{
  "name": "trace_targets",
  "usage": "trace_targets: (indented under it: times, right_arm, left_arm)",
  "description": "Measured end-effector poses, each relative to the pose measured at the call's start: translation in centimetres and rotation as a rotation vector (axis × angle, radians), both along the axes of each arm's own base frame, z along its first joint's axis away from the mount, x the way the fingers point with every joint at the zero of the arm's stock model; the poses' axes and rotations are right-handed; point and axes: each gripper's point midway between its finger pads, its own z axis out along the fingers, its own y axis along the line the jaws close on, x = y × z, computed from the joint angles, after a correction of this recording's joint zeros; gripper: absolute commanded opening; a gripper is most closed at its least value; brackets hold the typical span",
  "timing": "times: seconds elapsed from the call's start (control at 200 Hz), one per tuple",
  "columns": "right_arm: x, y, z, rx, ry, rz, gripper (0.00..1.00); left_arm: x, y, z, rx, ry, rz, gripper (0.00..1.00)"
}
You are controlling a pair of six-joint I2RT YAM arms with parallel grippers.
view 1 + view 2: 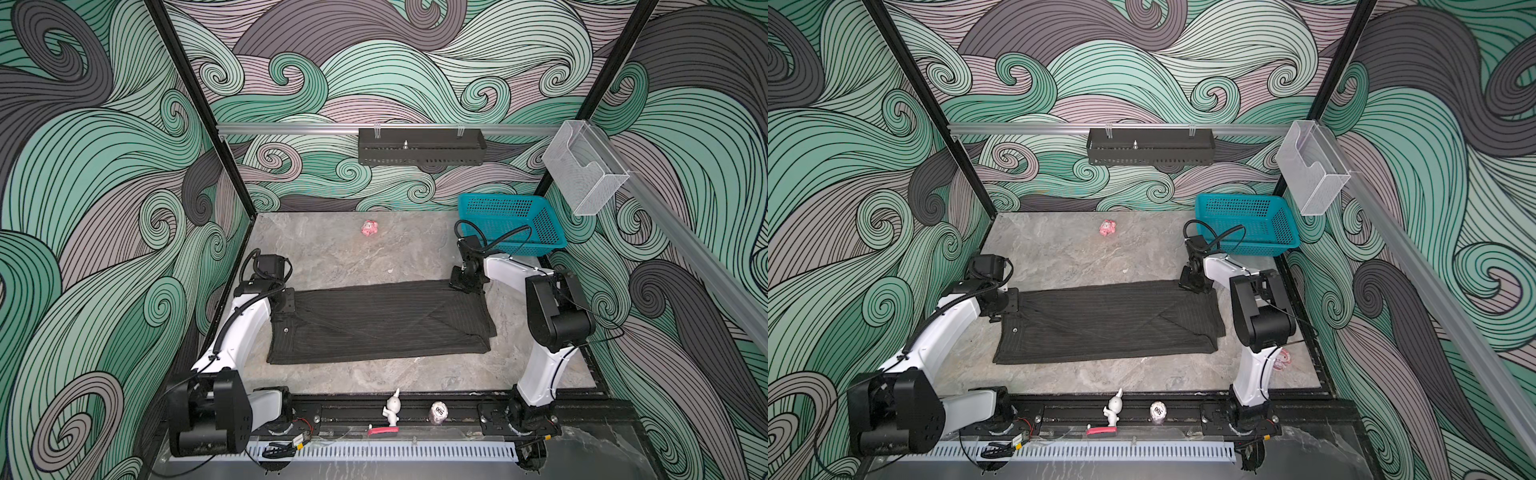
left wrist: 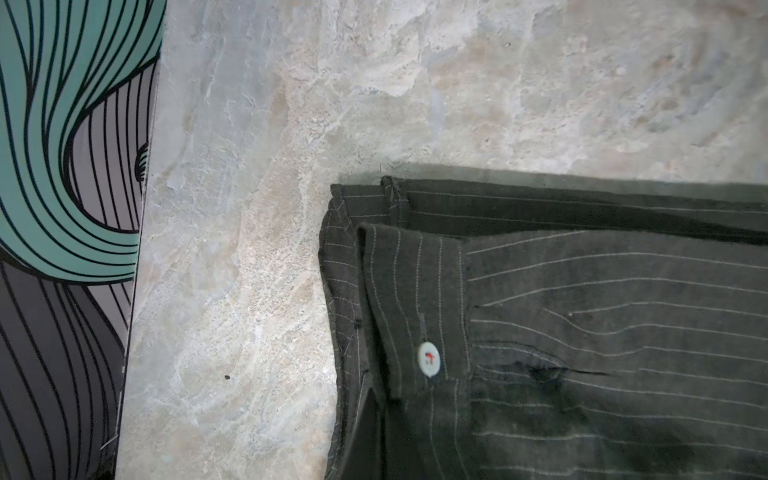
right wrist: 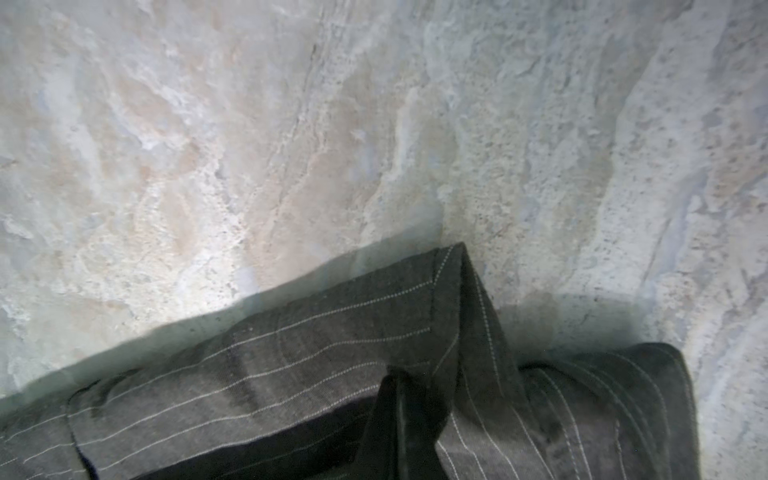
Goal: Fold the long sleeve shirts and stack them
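Stone top (image 1: 332,257): shirt (image 1: 382,320) L-R (cuff (image 2: 415,311) left); L fingers (image 1: 286,305) shut, R fingers (image 1: 465,286) pinching corner (image 3: 453,266).

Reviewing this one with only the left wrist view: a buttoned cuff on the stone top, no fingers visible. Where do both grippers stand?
Observer: The left gripper is shut at the shirt's far left corner.
Operator: And the right?
Observer: The right gripper pinches the far right corner, cloth drawn up in a peak.
Operator: Any stack yet?
Observer: Only this shirt shows; the teal basket stands by the far right wall.
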Motion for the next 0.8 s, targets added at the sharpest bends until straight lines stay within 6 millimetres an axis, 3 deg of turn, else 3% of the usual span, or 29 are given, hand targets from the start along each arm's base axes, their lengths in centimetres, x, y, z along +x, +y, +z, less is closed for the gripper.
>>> trace_targets:
  times: [0.08,0.235,0.3,0.325,0.435,0.545,0.655,0.801]
  right_arm:
    - [-0.1,0.3,0.1,0.003,0.003,0.015,0.12]
    - [-0.7,1.2,2.0,0.015,-0.019,0.050,0.26]
    - [-1.2,1.7,3.8,0.025,-0.053,0.063,0.29]
    - [-1.4,1.8,4.4,0.029,-0.066,0.068,0.30]
    - [-3.4,2.1,6.6,0.054,-0.108,0.080,0.33]
    - [-6.1,2.3,6.1,0.094,-0.075,0.068,0.38]
    - [-9.3,2.2,3.2,0.100,0.046,0.033,0.42]
    - [-12.1,2.6,0.9,0.069,0.153,0.009,0.43]
  left_arm:
    - [0.1,0.3,0.0,0.009,0.012,0.009,0.28]
    - [-0.3,1.0,1.3,0.051,-0.014,0.025,0.48]
    - [-0.2,1.2,2.9,0.068,-0.054,0.012,0.75]
    - [-0.1,1.2,3.6,0.073,-0.076,0.013,0.79]
    - [0.6,0.8,6.6,0.072,-0.177,-0.002,0.72]
    - [2.0,-2.1,7.3,-0.017,-0.214,-0.083,0.59]
    - [3.4,-7.4,4.6,-0.158,-0.126,-0.206,0.48]
    - [3.0,-11.9,-0.8,-0.275,0.086,-0.249,0.49]
